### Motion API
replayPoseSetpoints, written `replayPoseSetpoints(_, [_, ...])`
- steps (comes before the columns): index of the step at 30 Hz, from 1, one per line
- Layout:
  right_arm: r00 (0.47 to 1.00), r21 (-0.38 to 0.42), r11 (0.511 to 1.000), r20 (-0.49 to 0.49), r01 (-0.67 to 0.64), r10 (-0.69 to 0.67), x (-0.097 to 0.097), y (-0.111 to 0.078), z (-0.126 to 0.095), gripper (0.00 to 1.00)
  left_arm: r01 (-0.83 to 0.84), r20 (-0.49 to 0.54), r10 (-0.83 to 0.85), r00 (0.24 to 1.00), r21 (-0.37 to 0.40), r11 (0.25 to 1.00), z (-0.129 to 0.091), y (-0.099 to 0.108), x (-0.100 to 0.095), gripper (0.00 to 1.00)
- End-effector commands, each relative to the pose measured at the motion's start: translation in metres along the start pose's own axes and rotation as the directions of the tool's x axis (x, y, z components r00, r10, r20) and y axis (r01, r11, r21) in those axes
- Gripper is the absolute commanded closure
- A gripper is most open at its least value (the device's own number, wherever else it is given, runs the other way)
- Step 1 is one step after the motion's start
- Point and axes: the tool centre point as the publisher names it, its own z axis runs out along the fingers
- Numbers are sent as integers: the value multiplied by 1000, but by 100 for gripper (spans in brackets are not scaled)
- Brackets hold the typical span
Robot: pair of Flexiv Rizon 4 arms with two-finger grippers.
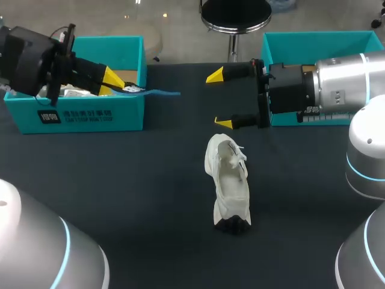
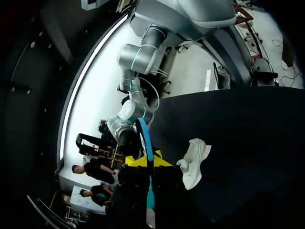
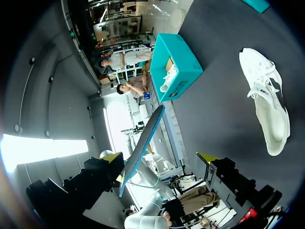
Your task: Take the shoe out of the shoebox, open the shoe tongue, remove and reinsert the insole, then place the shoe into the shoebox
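Note:
A white shoe (image 1: 228, 180) lies on the dark table near the middle, sole end toward the front edge; the left wrist view shows the shoe (image 2: 193, 162) beside its gripper. My left gripper (image 1: 111, 81) hovers over the teal shoebox (image 1: 90, 114) at the back left, shut on one end of a blue insole (image 1: 153, 91) that sticks out to the right. In its own view the insole (image 2: 145, 140) runs up between the yellow tips (image 2: 143, 161). My right gripper (image 1: 219, 99) stands open behind the shoe, pointing left at the insole (image 3: 143, 143), which is ahead of its fingers and untouched. The shoe (image 3: 267, 100) lies off to its side.
A second teal box (image 1: 325, 45) stands at the back right, partly behind my right arm. The left shoebox (image 3: 183, 62) holds something white inside. Open table lies in front of and on both sides of the shoe.

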Motion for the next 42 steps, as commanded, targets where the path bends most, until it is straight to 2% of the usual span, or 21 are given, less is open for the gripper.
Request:
replayPoseSetpoints(1, [1000, -3, 1000, 3, -1, 1, 0, -1, 2, 0, -18, 5, 18, 1000, 6, 1000, 14, 3, -2, 100])
replayPoseSetpoints(20, [1000, -3, 1000, 3, -1, 1, 0, -1, 2, 0, -109, 31, 107, 994, 58, 992, 85, -2, -13, 100])
replayPoseSetpoints(30, [1000, -3, 1000, 3, -1, 1, 0, -1, 2, 0, -143, 22, 142, 990, 42, 989, 94, -6, -15, 100])
replayPoseSetpoints(31, [1000, -3, 1000, 3, -1, 1, 0, -1, 2, 53, -145, 22, 144, 989, 38, 989, 95, -6, -15, 100])
replayPoseSetpoints(32, [1000, -3, 1000, 3, -1, 1, 0, -1, 2, 100, -148, 20, 148, 989, 36, 988, 95, -6, -15, 100])
replayPoseSetpoints(42, [1000, -3, 1000, 3, -1, 1, 0, -1, 2, 100, -153, 19, 153, 988, 31, 988, 98, -9, -13, 100])
